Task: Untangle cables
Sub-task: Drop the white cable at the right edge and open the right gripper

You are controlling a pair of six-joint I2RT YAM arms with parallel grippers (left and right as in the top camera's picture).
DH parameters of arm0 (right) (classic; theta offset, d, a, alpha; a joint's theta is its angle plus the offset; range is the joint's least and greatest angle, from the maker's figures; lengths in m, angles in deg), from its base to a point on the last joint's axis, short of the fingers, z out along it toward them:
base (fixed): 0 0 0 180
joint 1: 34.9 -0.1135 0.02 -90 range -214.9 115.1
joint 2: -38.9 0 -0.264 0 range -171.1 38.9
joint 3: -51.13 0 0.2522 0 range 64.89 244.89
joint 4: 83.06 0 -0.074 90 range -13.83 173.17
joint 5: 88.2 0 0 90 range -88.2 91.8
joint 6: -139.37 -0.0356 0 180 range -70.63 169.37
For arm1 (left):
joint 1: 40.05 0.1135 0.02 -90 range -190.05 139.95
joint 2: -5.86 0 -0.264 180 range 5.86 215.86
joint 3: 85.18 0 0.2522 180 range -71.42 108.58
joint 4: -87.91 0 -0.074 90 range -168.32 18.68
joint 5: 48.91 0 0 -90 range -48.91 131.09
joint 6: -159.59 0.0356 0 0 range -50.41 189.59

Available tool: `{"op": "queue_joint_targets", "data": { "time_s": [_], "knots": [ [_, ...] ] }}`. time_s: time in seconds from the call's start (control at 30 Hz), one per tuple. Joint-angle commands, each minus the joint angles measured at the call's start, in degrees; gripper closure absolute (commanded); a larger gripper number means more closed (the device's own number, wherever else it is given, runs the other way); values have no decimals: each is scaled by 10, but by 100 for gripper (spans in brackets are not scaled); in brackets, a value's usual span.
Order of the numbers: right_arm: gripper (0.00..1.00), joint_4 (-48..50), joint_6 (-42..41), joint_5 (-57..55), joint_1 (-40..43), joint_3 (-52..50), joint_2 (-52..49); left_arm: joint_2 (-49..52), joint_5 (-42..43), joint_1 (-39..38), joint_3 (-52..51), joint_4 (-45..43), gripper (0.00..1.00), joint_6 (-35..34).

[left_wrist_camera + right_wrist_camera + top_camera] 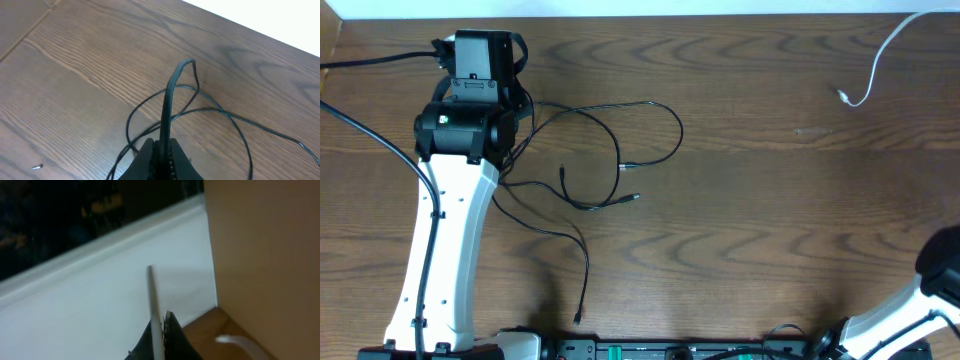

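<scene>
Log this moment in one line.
left gripper: shut on black cable | right gripper: shut on white cable | other black cables: overlapping on table

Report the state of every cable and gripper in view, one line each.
Black cables: tangled, loops crossing on the table.
White cable: hanging apart from the black ones, at the far right.
Left gripper: shut on one of the black cables, with a strand lifted off the wood.
Right gripper: shut on the white cable.
</scene>
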Motion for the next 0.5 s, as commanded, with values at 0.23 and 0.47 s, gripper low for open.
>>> {"op": "queue_joint_targets", "data": {
  "time_s": [0.23, 0.47],
  "knots": [
    [99, 58, -19, -158, -20, 1, -134, 0, 9, 2, -4, 1, 92, -5],
    [93, 15, 4, -145, -17, 1, -208, 0, 11, 2, -4, -2, 92, -5]
  ]
}}
